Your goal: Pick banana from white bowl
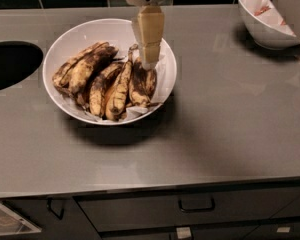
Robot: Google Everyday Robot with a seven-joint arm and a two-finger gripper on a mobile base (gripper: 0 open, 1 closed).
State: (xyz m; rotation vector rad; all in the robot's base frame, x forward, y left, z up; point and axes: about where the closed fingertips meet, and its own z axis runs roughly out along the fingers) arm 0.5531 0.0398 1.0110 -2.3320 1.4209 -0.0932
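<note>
On the counter (230,134) before you, the white bowl (80,34) holds browned bananas (105,81) on crumpled paper (162,81). The tool (150,61) hangs over its right side, tip at the rightmost bananas; you cannot tell whether it is spread or pressed together. Far right, a deeper bowl (262,31) holds red-and-white contents.

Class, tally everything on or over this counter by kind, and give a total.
White bowls: 2, the wide bowl and the deeper bowl
Bananas: about 5, overlapping in the wide bowl
Gripper: 1, over the wide bowl's right side
Total: about 8
</note>
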